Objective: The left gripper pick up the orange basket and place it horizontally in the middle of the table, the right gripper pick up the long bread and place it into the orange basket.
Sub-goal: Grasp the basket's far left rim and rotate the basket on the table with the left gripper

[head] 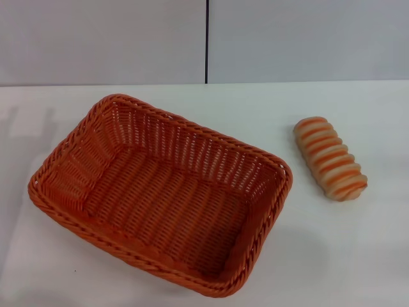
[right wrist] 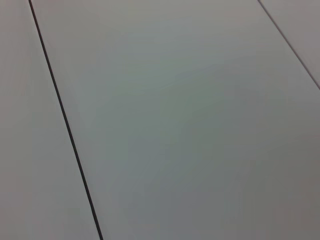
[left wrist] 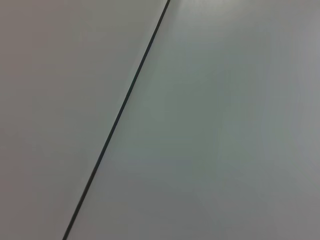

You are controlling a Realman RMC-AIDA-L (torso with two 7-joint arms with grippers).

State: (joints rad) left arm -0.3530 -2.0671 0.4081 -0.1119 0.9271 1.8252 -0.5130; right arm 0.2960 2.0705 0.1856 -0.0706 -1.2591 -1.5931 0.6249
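Large rectangular orange woven basket (head: 160,195): on the plain white table (head: 345,256), left of centre, set askew, empty. Small oblong cream loaf with orange-brown stripes (head: 330,158): on the table, right of the basket, apart. Hands: neither visible; state cannot be told.

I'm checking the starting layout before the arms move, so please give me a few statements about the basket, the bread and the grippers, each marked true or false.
1. The long bread lies inside the orange basket. False: it lies on the table, to the basket's right and apart from it.
2. The basket holds nothing. True.
3. The left gripper is clamped on the basket's rim. False: neither the left gripper nor the right gripper shows in any view; the wrist views show only plain grey panels with dark seams.
4. The basket sits askew, its long sides running diagonally in the head view. True.
5. The bread's striped, ridged side faces up. True.
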